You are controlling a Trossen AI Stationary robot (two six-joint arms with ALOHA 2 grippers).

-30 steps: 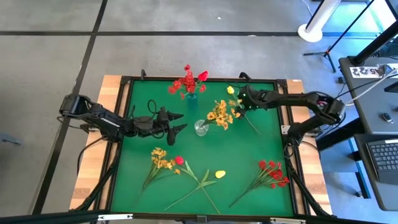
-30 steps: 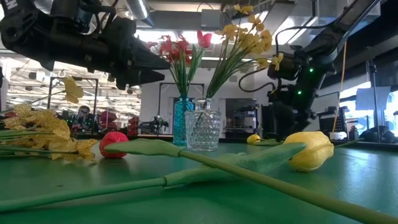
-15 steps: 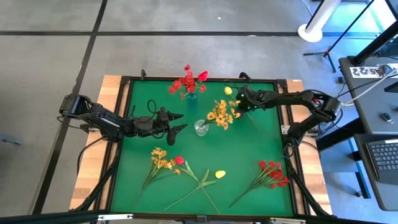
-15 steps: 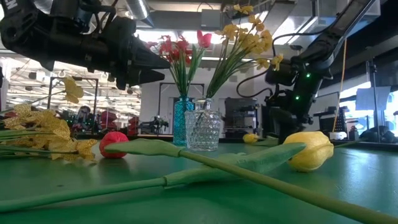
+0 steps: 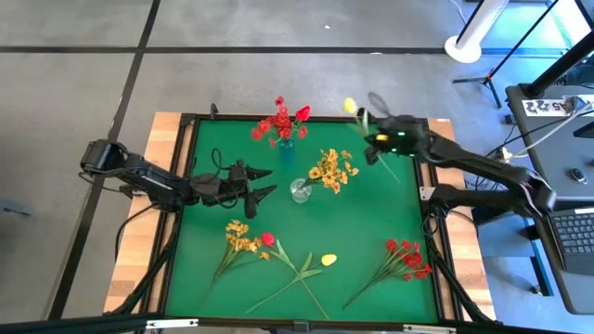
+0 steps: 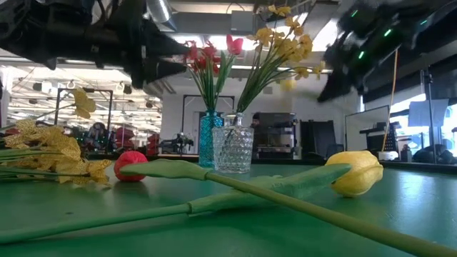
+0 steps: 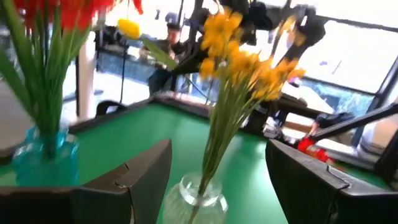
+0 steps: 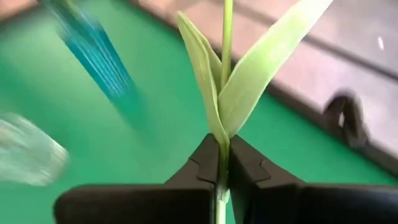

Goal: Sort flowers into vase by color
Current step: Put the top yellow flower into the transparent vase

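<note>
My right gripper [image 5: 373, 141] is shut on a yellow-bud flower near the table's far edge. Its bud [image 5: 350, 105] is up in the air [image 6: 288, 83]. A blue vase [image 5: 285, 142] holds red flowers [image 5: 278, 121], and a clear vase [image 5: 300, 190] holds yellow sprigs [image 5: 332, 170]. My left gripper [image 5: 264, 181] hovers open just left of the clear vase [image 7: 196, 196], touching nothing. On the near half of the mat lie a yellow sprig [image 5: 239, 237], a red bud [image 5: 267, 239], a yellow bud [image 5: 328, 260] and a red sprig [image 5: 404, 255]. My right gripper pinches the flower's thin green stem [image 8: 222, 144] between its two fingers, just below where the two leaves [image 8: 249, 81] branch off. The fingers lie across the stem. The flower is off the mat, bud end toward the far edge and the lower stem [image 5: 390, 167] trailing toward the near side.
The green mat has a black frame [image 5: 186, 186] on a wooden table. The two vases stand close together in the far middle. In the low view the lying yellow bud [image 6: 357, 171] and its long stem stretch across the foreground. A desk with a keyboard [image 5: 571, 227] stands to the right.
My right gripper has shut on the yellow-bud flower's stem and gone straight up. The flower, which lay on the mat right of the clear vase, is now lifted off it, with its bud past the far edge.
</note>
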